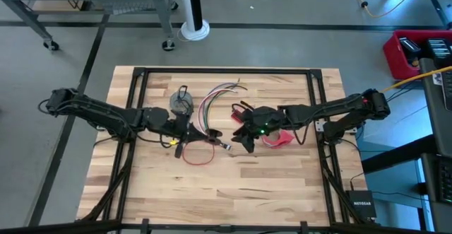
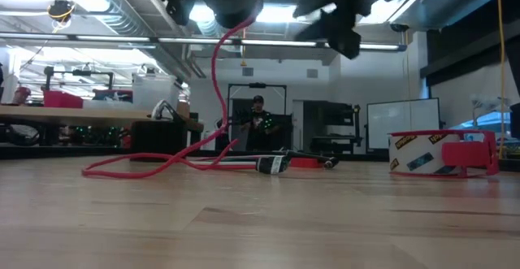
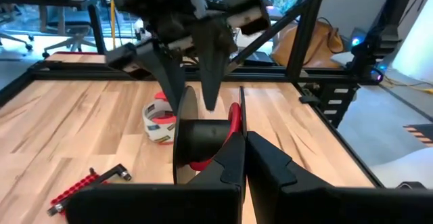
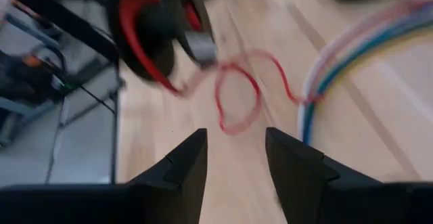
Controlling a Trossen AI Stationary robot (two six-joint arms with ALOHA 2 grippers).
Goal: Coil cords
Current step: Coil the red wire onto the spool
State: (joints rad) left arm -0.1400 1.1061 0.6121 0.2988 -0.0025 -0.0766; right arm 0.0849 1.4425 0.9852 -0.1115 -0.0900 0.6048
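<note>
- The bench, a pale wooden top inside a black frame, fills the middle of the high view; both arms reach in from its left and right edges and meet near the centre.
- The long bundle of red, green, white and grey wires arcs across the upper middle of the bench, loose and uncoiled, with its plug end lying just below centre.
- Our left gripper sits left of centre, raised off the bench. It is shut tight on a black spool with red cord wound on it, seen filling the middle of the left wrist view.
- Our right gripper hovers just right of centre, facing the left one. Its fingers stand partly open with nothing between them.
- The red cord hangs from the held spool at the top of the low view and trails down to a loose loop on the bench, below centre in the high view.
- The small grey coil rests upper left of centre, already wound; the red tape roll stands at the right of the low view, apart from the work.
- We judge the step in hand to be winding the red cord onto the spool, with a good length of slack not yet taken up.
- The next move likely calls for the right gripper to drop to the slack, close on it near the spool and feed it round while the left holds steady.
</note>
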